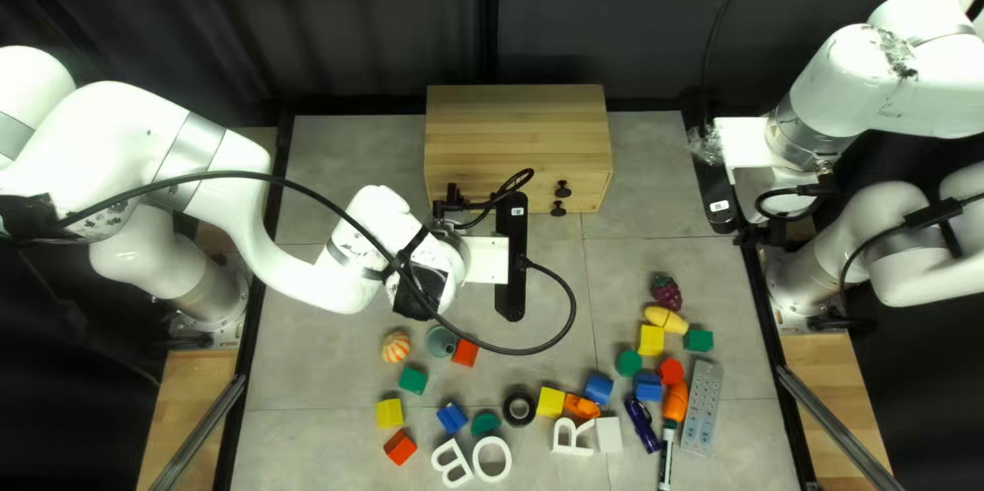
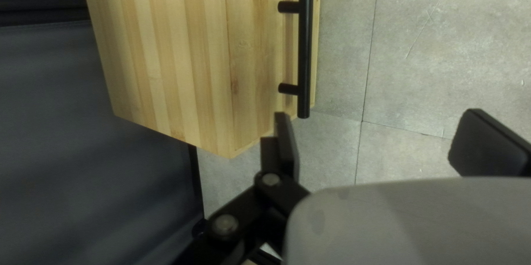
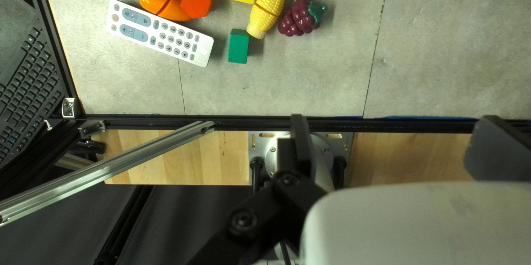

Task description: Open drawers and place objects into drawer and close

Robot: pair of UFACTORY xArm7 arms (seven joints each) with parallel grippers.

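My left gripper (image 1: 510, 271) is above the table, in front of the wooden drawer cabinet (image 1: 513, 127). Two dark knobs (image 1: 562, 189) show on the cabinet's front. In the left wrist view the left gripper (image 2: 381, 135) is open and holds nothing; the cabinet (image 2: 193, 49) and its black bar handle (image 2: 305, 49) lie ahead, the handle's end just beyond one finger. My right gripper (image 1: 718, 194) is raised at the right. In the right wrist view the right gripper (image 3: 394, 143) is open and empty. Toy corn (image 3: 267, 9), grapes (image 3: 300, 17) and a green block (image 3: 238, 46) lie ahead of it.
Several blocks, white letters (image 1: 492, 458), a tape roll (image 1: 519, 408) and an orange-striped ball (image 1: 396, 348) lie on the front half of the table. At its right are a remote (image 1: 702, 409), a toy carrot (image 1: 675, 402) and a marker (image 1: 666, 458). A black cable loops beside the left gripper.
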